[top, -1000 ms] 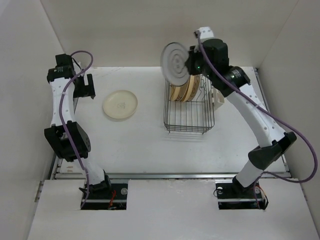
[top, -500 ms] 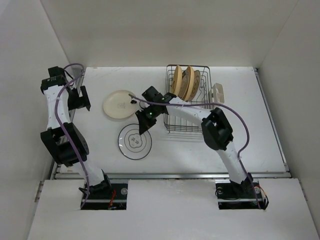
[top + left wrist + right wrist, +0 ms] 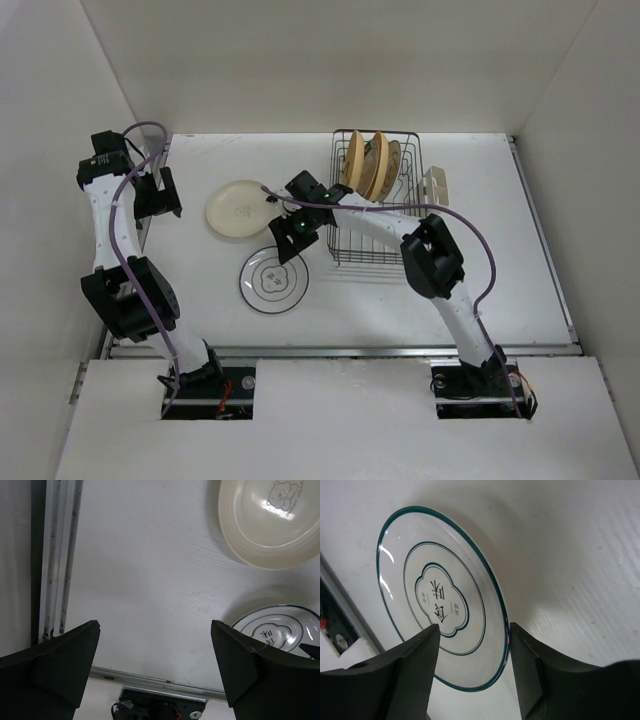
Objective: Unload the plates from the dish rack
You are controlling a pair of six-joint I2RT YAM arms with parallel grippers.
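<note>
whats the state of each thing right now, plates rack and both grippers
ringed plate: flat on the table, outside the rack
cream plate: flat on the table
racked plates: standing on edge in the rack's far end
dish rack: upright, partly loaded
left gripper: open, empty
right gripper: open, over the ringed plate's rim

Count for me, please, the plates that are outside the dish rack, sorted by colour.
Cream plate: 1
White plate with thin dark rings: 1
Total: 2
</note>
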